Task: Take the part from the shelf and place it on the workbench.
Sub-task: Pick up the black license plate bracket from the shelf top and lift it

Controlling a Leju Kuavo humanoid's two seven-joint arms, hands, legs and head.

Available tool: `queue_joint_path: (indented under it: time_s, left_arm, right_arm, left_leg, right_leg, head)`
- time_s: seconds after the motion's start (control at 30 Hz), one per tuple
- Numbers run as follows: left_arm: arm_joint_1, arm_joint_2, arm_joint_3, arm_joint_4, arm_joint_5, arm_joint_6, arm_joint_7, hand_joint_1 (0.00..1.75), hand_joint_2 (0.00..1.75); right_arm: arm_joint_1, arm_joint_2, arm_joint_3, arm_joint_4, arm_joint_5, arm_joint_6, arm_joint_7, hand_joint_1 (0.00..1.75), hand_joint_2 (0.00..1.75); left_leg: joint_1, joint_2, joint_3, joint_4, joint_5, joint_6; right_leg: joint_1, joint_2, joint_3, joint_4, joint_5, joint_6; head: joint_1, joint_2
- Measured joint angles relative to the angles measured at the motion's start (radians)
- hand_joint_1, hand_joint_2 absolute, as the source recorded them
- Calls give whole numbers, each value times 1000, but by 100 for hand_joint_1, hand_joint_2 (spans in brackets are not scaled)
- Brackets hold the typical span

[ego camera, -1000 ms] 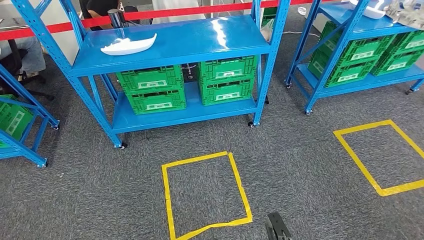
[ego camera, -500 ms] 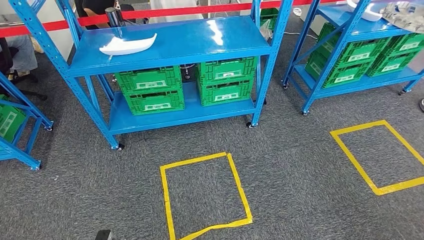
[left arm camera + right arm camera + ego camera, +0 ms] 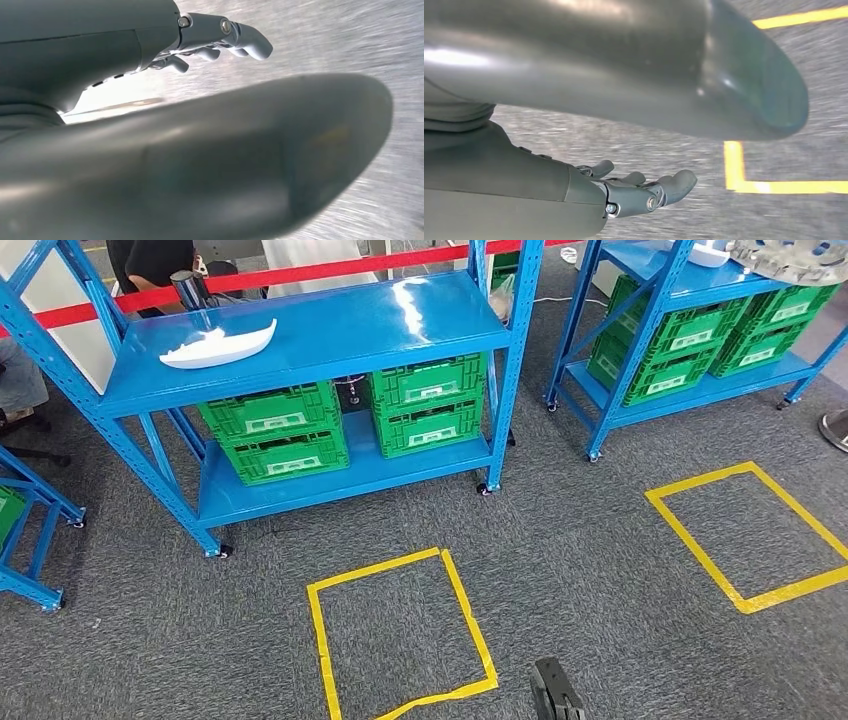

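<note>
White and curved, the part point(image 3: 218, 344) is still lying on the blue shelf's point(image 3: 400, 325) top deck — untouched, so pick-up and placing both remain. Left hand point(image 3: 220, 37) and right hand point(image 3: 644, 192) are hanging over grey carpet, fingers loosely apart, gripping nothing — well apart from it.

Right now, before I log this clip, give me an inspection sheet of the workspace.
Surface: blue shelf top, glossy; grey carpet floor.
Job's things: white part lying on the shelf top, left end.
Clutter: green crates on the lower shelf; more on the second rack.
Hands: left hand and right hand hang over the carpet, holding nothing, fingers loosely curved.
Cables: a thin white one on the carpet behind the shelves.
Surroundings: yellow tape rectangles; red barrier tape; a person behind it.
</note>
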Motion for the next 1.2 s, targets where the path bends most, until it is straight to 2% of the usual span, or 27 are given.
queue_joint_path:
  time_s: [0.03, 0.07, 0.2, 0.27, 0.33, 0.37, 0.4, 0.43, 0.5, 0.53, 0.57, 0.6, 0.67, 0.7, 0.73, 0.8, 0.9, 0.93, 1.03, 1.1, 1.2]
  left_arm:
    - [-23, 0, 0, -22, 0, 0, -1, 0, 0]
    - [-48, -1, 0, -47, 0, 0, -2, 0, 0]
    - [-151, -6, 0, -167, 0, 0, -5, 0, 0]
    - [-196, -7, 0, -229, 0, 0, -5, 0, 0]
    - [-231, -6, 0, -282, 0, 0, -5, 0, 0]
    - [-245, -6, 0, -303, 0, 0, -5, 0, 0]
    - [-255, -6, 0, -319, 0, 0, -5, 0, 0]
    - [-259, -6, 0, -329, 0, 0, -5, 0, 0]
    - [-248, -7, 0, -326, 0, 0, -4, 0, 0]
    - [-234, -7, 0, -312, 0, 0, -4, 0, 0]
    - [-217, -7, 0, -293, 0, 0, -3, 0, 0]
    - [-197, -7, 0, -271, 0, 0, -2, 0, 0]
    - [-158, -6, 0, -232, 0, 0, 1, 0, 0]
    - [-142, -7, 0, -220, 0, 0, 1, 0, 44]
    - [-132, -7, 0, -213, 0, 0, 1, 0, 87]
    - [-126, -6, 0, -201, 0, 0, 0, 0, 175]
    - [-123, -5, 0, -186, 0, 0, 0, 0, 44]
    - [-123, -5, 0, -183, 0, 0, 0, 0, 44]
    - [-123, -5, 0, -176, 0, 0, 0, 0, 175]
    - [-123, -6, 0, -173, 0, 0, 0, 0, 175]
    - [-123, -6, 0, -169, 0, 0, 0, 0, 175]
  right_arm:
    - [20, 0, 0, 19, 0, 0, 1, 0, 0]
    - [42, 0, 0, 42, 0, 0, 1, 0, 0]
    - [145, 1, 0, 154, 0, 0, 2, 0, 0]
    - [191, 1, 0, 214, 0, 0, 2, 0, 0]
    - [227, 1, 0, 270, 0, 0, 2, 0, 0]
    - [243, 0, 0, 292, 0, 0, 2, 0, 0]
    - [254, 0, 0, 308, 0, 0, 2, 0, 0]
    - [260, -1, 0, 319, 0, 0, 2, 0, 0]
    - [249, -2, 0, 320, 0, 0, 1, 0, 0]
    - [233, -2, 0, 308, 0, 0, -1, 0, 0]
    - [211, -2, 0, 290, 0, 0, -2, 0, 0]
    - [190, -1, 0, 269, 0, 0, -2, 0, 0]
    - [149, 2, 0, 232, 0, 0, -2, 0, 0]
    - [134, 3, 0, 222, 0, 0, -2, 0, 0]
    - [123, 3, 0, 216, 0, 0, -1, 0, 0]
    - [116, 3, 0, 206, 0, 0, 1, 0, 0]
    - [116, 3, 0, 194, 0, 0, 0, 0, 0]
    - [116, 3, 0, 192, 0, 0, 0, 0, 0]
    - [115, 3, 0, 186, 0, 0, -1, 0, 0]
    - [114, 3, 0, 184, 0, 0, -1, 0, 0]
    - [114, 3, 0, 183, 0, 0, -1, 0, 131]
  left_leg:
    - [-1, 0, 22, -44, 16, 6]
    - [-3, 0, 31, -62, 20, 11]
    - [-5, -4, 35, -68, 19, 34]
    - [-2, -6, 40, -73, 20, 42]
    - [-2, -12, 40, -72, 18, 47]
    - [-2, -17, 40, -70, 16, 47]
    - [-2, -22, 41, -69, 14, 47]
    - [-2, -27, 44, -68, 11, 46]
    - [-1, -31, 51, -66, 5, 40]
    - [-3, -28, 53, -66, 1, 35]
    - [-4, -25, 54, -67, -3, 30]
    - [-7, -19, 56, -67, -8, 30]
    - [-10, -13, 63, -68, -12, 40]
    - [-10, -13, 66, -69, -12, 44]
    - [-9, -15, 68, -72, -10, 42]
    - [-8, -19, 70, -78, -8, 32]
    - [-7, -16, 75, -85, -8, 22]
    - [-7, -15, 77, -86, -8, 19]
    - [-6, -12, 78, -88, -9, 15]
    - [-6, -12, 78, -88, -9, 14]
    - [-6, -12, 78, -88, -10, 14]
  right_leg:
    - [1, -3, 2, 0, -5, 5]
    - [2, -6, 3, -1, -9, 11]
    - [-1, -15, 4, 13, -23, 32]
    - [-2, -23, -40, 102, -72, 41]
    - [-3, -27, -118, 237, -130, 47]
    - [-4, -28, -145, 278, -136, 48]
    - [-5, -28, -154, 283, -121, 49]
    - [-6, -28, -143, 250, -90, 49]
    - [-7, -34, -85, 114, -13, 44]
    - [-5, -38, -59, 59, 10, 40]
    - [-4, -41, -42, 24, 22, 34]
    - [-4, -40, -38, 13, 25, 31]
    - [-3, -34, -38, 9, 26, 29]
    - [-2, -33, -39, 7, 26, 29]
    - [0, -35, -38, 7, 25, 26]
    - [1, -40, -35, 7, 22, 19]
    - [1, -38, -32, 8, 20, 12]
    - [2, -36, -31, 8, 20, 11]
    - [2, -35, -31, 8, 19, 9]
    - [2, -35, -30, 8, 18, 9]
    - [2, -35, -29, 8, 18, 9]
  head:
    - [1, 0]
    - [1, 0]
    - [2, 0]
    - [5, 0]
    - [7, 0]
    - [7, 0]
    - [8, 0]
    - [8, 0]
    - [9, 0]
    - [10, 0]
    - [10, 0]
    - [9, 0]
    - [7, 0]
    - [7, 0]
    - [6, 0]
    - [6, 0]
    - [6, 0]
    - [6, 0]
    - [7, 0]
    - [7, 0]
    - [7, 0]
